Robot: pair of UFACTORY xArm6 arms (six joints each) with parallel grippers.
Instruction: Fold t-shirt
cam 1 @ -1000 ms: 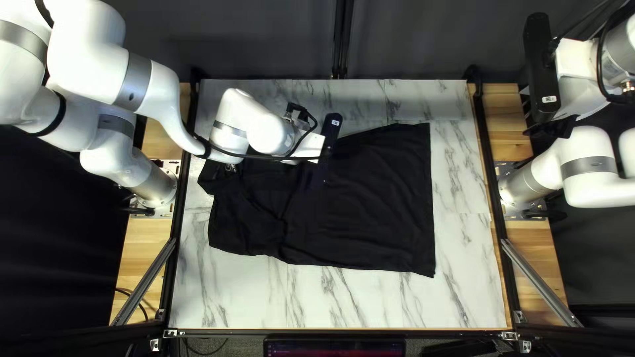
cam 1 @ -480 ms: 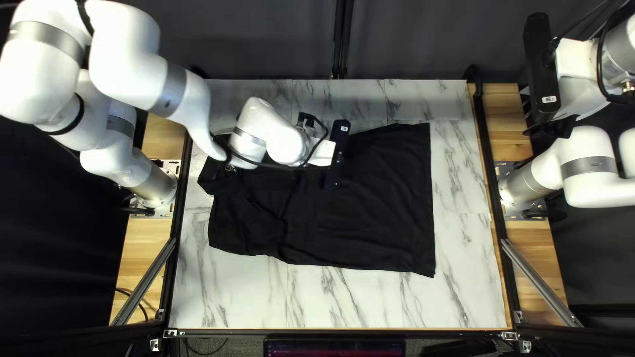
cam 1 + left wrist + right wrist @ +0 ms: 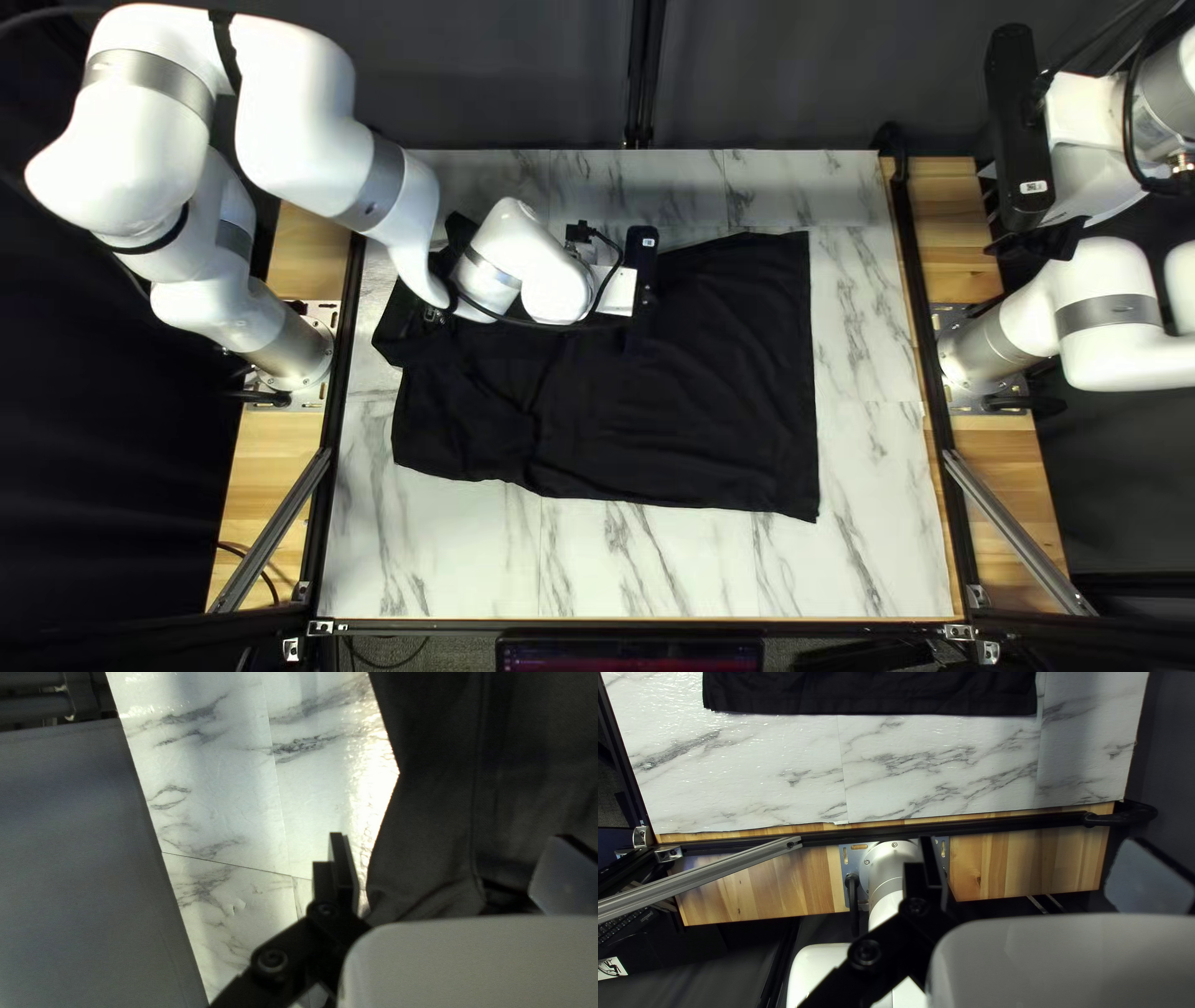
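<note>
Left and right jaws spread apart, the t-shirt (image 3: 697, 398) is best pinched shallowly near the counter's (image 3: 878, 436) far edge.

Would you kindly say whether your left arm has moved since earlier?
Yes: against the table, my left arm shifted rightward in the top left view.

white glare on tabletop (image 3: 367, 806), soft shadows

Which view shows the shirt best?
Top left view: most of the shirt is visible, though the left arm covers part. Left wrist view: only a close section, with a seam. Right wrist view: just a strip along one edge.
</note>
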